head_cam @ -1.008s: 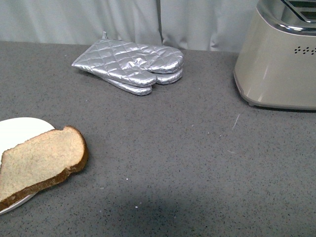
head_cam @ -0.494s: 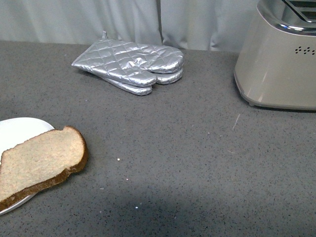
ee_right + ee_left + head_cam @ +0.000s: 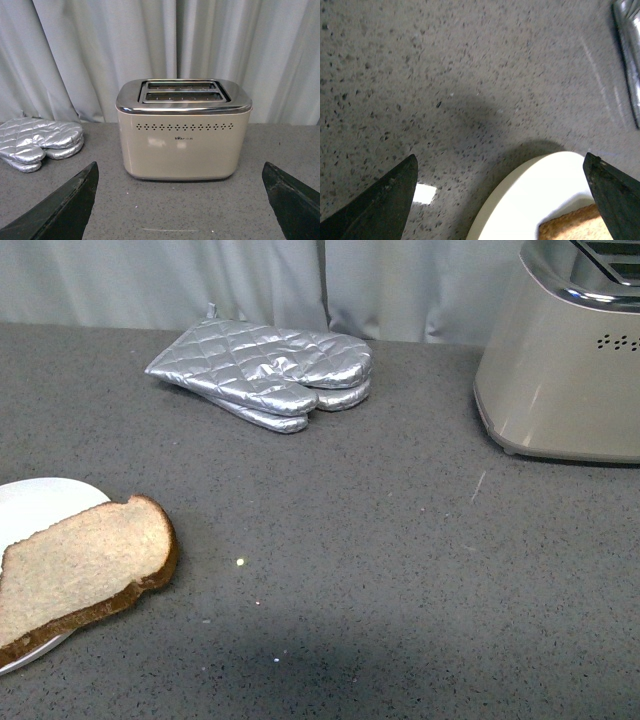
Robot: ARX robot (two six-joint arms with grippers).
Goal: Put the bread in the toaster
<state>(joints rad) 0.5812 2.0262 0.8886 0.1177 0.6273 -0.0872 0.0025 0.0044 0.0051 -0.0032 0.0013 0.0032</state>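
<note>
Two claws were spread and empty: left claw above plate rim, right claw facing toaster; bread lay lower left, front view.

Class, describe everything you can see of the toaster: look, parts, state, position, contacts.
The toaster is boxy, beige and metal-looking, with rounded corners and a shiny chrome top holding two long slots; nothing sticks out of them. A row of small vent holes and a logo mark its side. It stands upright on the grey counter before a pale curtain, apart from the silver oven mitts.
</note>
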